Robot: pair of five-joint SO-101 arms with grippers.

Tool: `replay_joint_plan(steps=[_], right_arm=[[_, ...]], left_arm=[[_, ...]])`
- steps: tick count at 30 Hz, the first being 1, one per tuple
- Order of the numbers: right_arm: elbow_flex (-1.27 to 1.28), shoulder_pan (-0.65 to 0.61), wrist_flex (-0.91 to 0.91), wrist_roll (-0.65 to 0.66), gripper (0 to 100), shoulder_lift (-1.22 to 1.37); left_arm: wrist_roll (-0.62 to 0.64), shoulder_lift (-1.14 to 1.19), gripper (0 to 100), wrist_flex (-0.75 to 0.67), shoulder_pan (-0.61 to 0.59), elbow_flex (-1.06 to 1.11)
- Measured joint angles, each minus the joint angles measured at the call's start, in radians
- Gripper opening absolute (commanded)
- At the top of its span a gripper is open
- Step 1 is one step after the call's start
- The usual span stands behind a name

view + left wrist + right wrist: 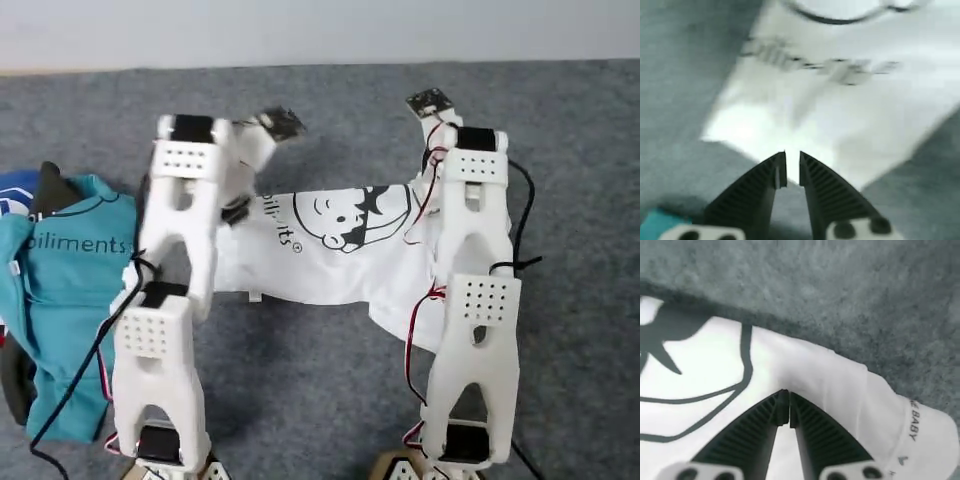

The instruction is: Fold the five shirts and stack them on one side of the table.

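Left arm: My left gripper [792, 170], fingers nearly together, hangs over the edge of the white shirt [340, 260], spread on the table [300, 400].
Right arm: My right gripper [784, 409], fingers together, sits above its print; the teal shirt [70, 300] lies beside my left arm.

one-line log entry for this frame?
left claw: slightly open, at white shirt edge | right claw: shut, over it | teal shirt: heaped aside

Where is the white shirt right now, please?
In the high view the white shirt is spread mid-table between the left arm and right arm, with the teal shirt to its left.
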Motion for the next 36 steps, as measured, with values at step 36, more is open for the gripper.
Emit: replay_joint_plan(steps=[36], right_arm=[[-0.132, 0.014, 0.081, -0.003, 1.0, 0.026]], left_arm=[[-0.118, -0.387, 6, -0.002, -0.160, 0.454]])
